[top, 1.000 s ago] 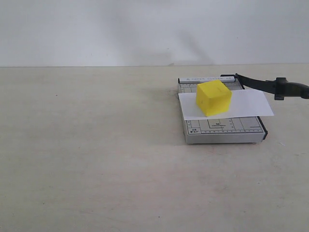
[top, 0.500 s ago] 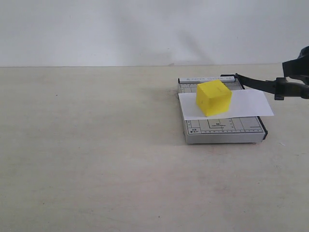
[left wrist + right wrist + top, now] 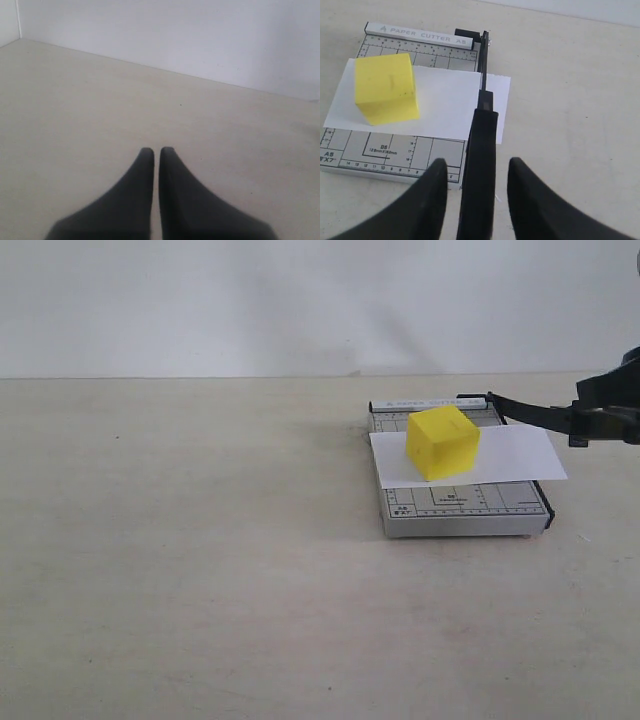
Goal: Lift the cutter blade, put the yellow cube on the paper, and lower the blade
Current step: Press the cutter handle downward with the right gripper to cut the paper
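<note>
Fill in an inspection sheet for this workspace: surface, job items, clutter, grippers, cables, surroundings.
Surface: beige table, no spills or marks seen.
Job's things: cutter blade raised off the grey cutter base; yellow cube sits on the paper, which lies across the base and overhangs it on the blade side.
Clutter: nothing seen.
Grippers: left gripper shut, empty, over the table; right gripper open, its fingers either side of the blade's handle with gaps showing.
Cables: nothing seen.
Surroundings: plain white wall behind the table.
</note>
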Robot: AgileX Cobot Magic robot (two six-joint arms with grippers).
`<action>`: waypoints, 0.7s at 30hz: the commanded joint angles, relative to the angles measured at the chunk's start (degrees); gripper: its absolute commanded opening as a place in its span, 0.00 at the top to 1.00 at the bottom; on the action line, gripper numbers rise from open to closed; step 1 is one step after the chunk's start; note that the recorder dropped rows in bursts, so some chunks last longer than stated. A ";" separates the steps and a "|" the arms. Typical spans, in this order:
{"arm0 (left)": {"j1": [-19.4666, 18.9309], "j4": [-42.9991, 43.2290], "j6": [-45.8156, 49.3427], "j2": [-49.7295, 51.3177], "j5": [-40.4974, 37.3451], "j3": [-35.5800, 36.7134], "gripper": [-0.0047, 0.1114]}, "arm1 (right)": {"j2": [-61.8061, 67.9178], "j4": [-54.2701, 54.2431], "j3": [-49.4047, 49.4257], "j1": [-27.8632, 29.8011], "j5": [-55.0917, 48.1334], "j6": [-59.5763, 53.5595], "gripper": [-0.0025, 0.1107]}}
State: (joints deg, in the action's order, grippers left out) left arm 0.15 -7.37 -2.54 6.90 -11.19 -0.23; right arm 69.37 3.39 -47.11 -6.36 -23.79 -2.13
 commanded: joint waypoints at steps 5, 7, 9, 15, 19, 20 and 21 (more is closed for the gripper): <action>0.49 -0.52 -0.51 -0.04 0.93 0.23 0.92 | 4.60 3.04 -0.27 0.19 3.99 0.73 0.49; 0.49 -0.52 -0.51 -0.04 0.93 0.23 0.92 | 5.82 3.04 -0.27 0.19 4.18 2.13 0.51; 0.49 -0.52 -0.51 -0.04 0.93 0.23 0.92 | 6.07 3.04 -0.27 0.19 3.93 2.13 0.60; 0.49 -0.52 -0.51 -0.04 0.93 0.23 0.92 | 6.07 3.04 -0.27 0.19 2.99 2.13 0.90; 0.49 -0.52 -0.51 -0.04 0.93 0.23 0.92 | 6.07 3.04 -0.27 0.19 2.89 2.13 0.98; 0.49 -0.52 -0.51 -0.04 0.93 0.23 0.92 | 6.07 3.04 -0.27 0.19 2.89 2.13 0.98; 0.49 -0.52 -0.51 -0.04 0.93 0.23 0.92 | 6.07 3.04 -0.27 0.19 2.89 2.13 0.98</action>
State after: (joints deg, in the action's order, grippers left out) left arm 0.15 -7.37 -2.54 6.90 -11.08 -0.23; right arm 75.39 6.04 -47.24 -6.36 -20.32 0.00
